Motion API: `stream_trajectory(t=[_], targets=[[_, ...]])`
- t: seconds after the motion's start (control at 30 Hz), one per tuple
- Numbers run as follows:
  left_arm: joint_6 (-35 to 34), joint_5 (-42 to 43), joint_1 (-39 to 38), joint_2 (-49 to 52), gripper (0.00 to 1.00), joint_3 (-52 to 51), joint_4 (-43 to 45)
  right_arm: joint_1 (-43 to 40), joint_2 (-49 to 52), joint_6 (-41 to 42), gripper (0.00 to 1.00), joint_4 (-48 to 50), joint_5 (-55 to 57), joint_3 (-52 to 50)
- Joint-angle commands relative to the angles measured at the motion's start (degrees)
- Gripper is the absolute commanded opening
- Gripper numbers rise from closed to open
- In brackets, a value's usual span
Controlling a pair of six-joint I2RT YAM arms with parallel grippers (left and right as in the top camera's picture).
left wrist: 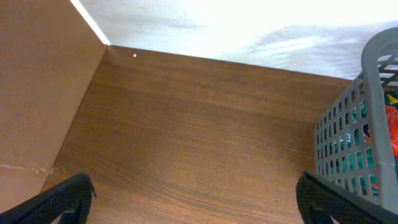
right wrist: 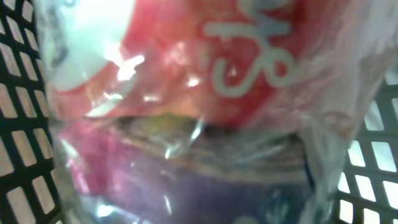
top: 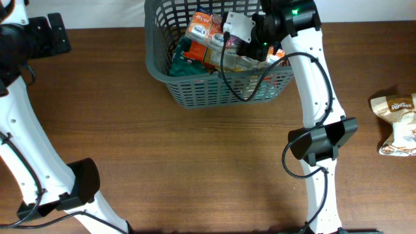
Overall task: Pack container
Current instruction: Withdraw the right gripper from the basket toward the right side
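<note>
Reaches the right gripper (top: 242, 34) down into the container (top: 214, 92) at the table's (top: 195, 162) back middle. Cannot tell its grip; sees only a shiny red packet (right wrist: 186, 93). Holds the left gripper (left wrist: 196, 198) spread wide, back left.

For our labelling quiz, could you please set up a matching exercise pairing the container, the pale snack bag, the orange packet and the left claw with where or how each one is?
Things:
1. container
2. pale snack bag
3. orange packet
4. left claw

Places or states:
A. open, holding nothing
B. lying inside the container
C. grey, at the far edge of the table
D. alone on the table, far right

Pairs: 1-C, 2-D, 3-B, 4-A.
</note>
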Motion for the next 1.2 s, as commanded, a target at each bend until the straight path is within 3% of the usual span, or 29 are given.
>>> stream_trajectory(t=[0.0,0.03,0.07,0.1,0.17,0.43,0.63,0.77,0.9,1.03,1.17], targets=[[-0.5,0.2,0.2,-0.1,0.99,-0.3,-0.1,0.5,-1.8,-1.2,0.68,0.6,-0.3,0.1],[-0.5,0.2,0.2,-0.1,0.99,-0.3,0.0,0.5,-1.8,-1.2,0.78,0.6,-0.3,0.1],[-0.5,0.2,0.2,-0.1,0.99,-0.3,-0.1,0.5,-1.8,-1.2,0.79,0.6,-0.3,0.2],[-0.5,0.2,0.2,-0.1,0.99,-0.3,0.0,0.5,-1.8,-1.1,0.99,0.6,-0.2,0.3],[-0.5,0.2,0.2,-0.1,0.99,-0.3,0.0,0.5,-1.8,1.8,0.99,0.6,-0.3,1.1],[-0.5,0.2,0.2,-0.1,0.99,-0.3,0.0,0.1,-7.3,33.8,0.99,-1.3,-0.6,16.7],[-0.5,0.2,0.2,-0.1,0.99,-0.3,0.0,-3.7,-17.3,35.8,0.99,-5.0,5.9,19.4],[-0.5,0.2,0.2,-0.1,0.99,-0.3,-0.1,-12.6,-21.9,48.5,0.99,-7.2,17.9,19.3],[-0.5,0.2,0.2,-0.1,0.99,-0.3,-0.1,-23.6,-28.5,53.6,0.99,-5.4,16.8,12.0],[-0.5,0.2,0.2,-0.1,0.99,-0.3,-0.1,-37.0,-38.6,55.7,0.99,-0.4,7.8,-5.4],[-0.5,0.2,0.2,-0.1,0.99,-0.3,-0.1,-50.6,-43.9,55.7,0.99,6.8,6.8,-24.2]])
